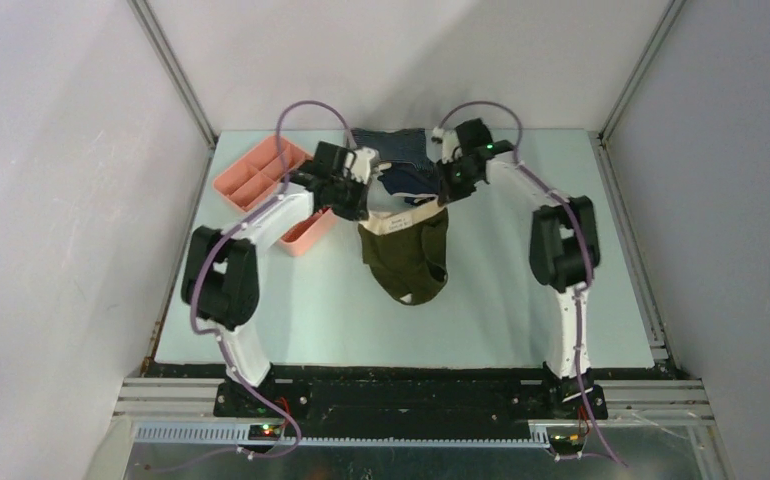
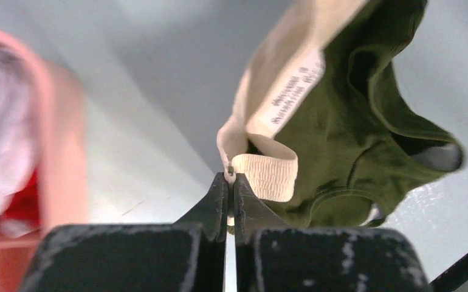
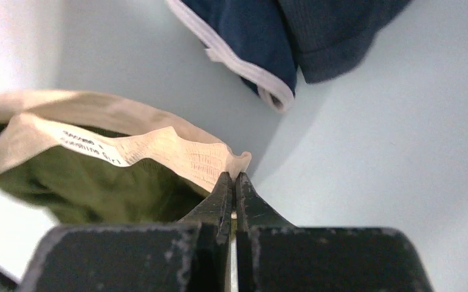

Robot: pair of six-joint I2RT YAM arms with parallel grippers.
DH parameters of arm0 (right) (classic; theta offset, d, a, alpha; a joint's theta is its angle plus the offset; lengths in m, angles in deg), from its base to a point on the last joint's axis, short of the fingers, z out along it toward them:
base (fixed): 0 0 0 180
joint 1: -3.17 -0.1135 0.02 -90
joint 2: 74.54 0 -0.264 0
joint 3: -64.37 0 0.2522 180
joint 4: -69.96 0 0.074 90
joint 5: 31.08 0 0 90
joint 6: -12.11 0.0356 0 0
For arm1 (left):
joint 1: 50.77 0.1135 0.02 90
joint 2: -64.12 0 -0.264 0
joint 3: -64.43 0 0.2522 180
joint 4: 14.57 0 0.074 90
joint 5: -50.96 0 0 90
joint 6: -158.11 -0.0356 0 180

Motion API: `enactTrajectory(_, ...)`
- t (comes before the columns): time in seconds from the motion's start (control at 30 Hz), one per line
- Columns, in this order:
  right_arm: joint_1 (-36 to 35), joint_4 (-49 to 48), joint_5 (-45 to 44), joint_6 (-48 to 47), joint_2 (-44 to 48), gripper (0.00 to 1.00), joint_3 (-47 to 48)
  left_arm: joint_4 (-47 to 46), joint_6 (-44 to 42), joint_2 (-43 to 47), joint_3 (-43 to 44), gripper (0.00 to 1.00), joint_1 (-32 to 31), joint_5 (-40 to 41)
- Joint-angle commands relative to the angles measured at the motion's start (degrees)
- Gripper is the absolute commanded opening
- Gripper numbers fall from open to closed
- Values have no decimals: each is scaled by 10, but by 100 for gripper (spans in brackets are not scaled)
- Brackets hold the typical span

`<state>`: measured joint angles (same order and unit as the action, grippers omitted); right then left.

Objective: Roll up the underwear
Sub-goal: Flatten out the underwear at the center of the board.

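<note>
Top view. At the back left of the worktop [image 1: 521, 300], a pink divided tray [image 1: 251, 178], contents not clear from here. Just nearer, poking out from under the left arm [image 1: 261, 225], another pink piece [image 1: 308, 235]; cannot tell whether part of the same tray. Against the back edge, a blue-grey garment [image 1: 389, 143] with a navy white-trimmed garment [image 1: 408, 180] lying on its near side. Just in front of those, around the middle of the worktop, the underwear [image 1: 406, 260]: cream waistband stretched between the left fingers [image 1: 365, 212] and the right fingers [image 1: 447, 200], dark olive body spreading toward the near side. Cannot tell whether its lower end rests on the surface. Pale worktop showing in front of it as far as the near edge, and off to the right as far as the metal rail.

Left wrist view. Left fingers [image 2: 219, 194] pressed fully together, a folded loop of the ribbed cream waistband pinched at the tips. Underwear [image 2: 341, 140] hanging to the right of them, printed label on the band, olive cloth bunched and creased below. At the far left, a blurred pink wall with white and red cloth [image 2: 0, 176] inside. Bare worktop between that wall and the garment.

Right wrist view. Right fingers [image 3: 222, 194] likewise closed tight, nipping the end of the waistband. Underwear [image 3: 98, 182] trailing off to the left, band wavy, olive cloth beneath it. Navy white-trimmed garment [image 3: 250, 36] and blue-grey garment [image 3: 335, 30] at the top, apart from the held band. Open worktop to the right.
</note>
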<state>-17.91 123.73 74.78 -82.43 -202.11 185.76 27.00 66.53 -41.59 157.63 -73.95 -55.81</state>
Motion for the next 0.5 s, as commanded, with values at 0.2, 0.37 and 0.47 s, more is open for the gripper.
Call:
enactTrajectory(0.2, 96, -112, 194, 73, 406, 0, -230, -73, -5, 239, -2, 3, 43, -67)
enactTrajectory(0.37, 94, -103, 224, 83, 551, 0, -340, -71, 19, 316, -47, 4, 44, -95)
enactTrajectory(0.47, 92, -80, 234, 72, 638, 0, -382, -78, 38, 363, -81, 6, 42, -118)
